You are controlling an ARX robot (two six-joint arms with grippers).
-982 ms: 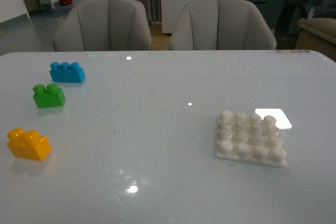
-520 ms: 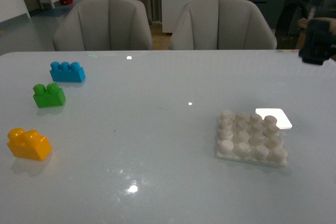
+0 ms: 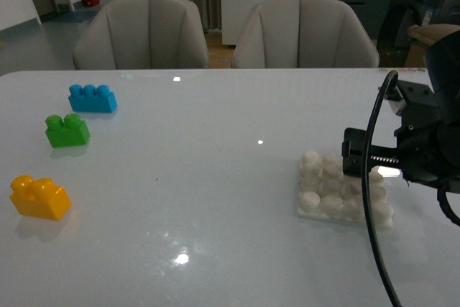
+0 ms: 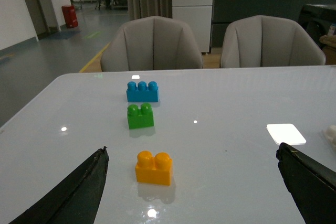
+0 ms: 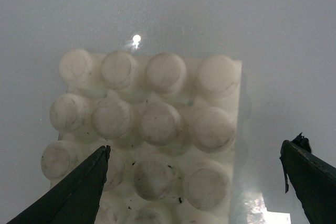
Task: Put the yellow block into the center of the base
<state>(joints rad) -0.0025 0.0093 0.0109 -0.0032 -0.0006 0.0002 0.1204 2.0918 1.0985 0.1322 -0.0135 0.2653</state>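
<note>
The yellow block [image 3: 39, 198] lies on the white table at the near left, two studs up, with nothing touching it. In the left wrist view the same yellow block [image 4: 154, 167] sits between and ahead of my left gripper [image 4: 192, 150], whose fingers stand wide open and empty. The left arm does not show in the front view. The white studded base [image 3: 320, 188] rests at the right of the table. My right gripper [image 3: 359, 163] hangs over its far side and hides part of it. Seen from the right wrist, the base [image 5: 152, 124] fills the space under my open right gripper [image 5: 202, 145].
A green brick [image 3: 67, 130] and a blue brick [image 3: 92, 98] lie behind the yellow block at the left. A bright white patch [image 4: 286, 134] is on the table beside the base. Two grey chairs [image 3: 140, 34] stand behind the table's far edge.
My right arm has come in from the right edge and moved down and left over the base. The bricks and the base have not moved.
</note>
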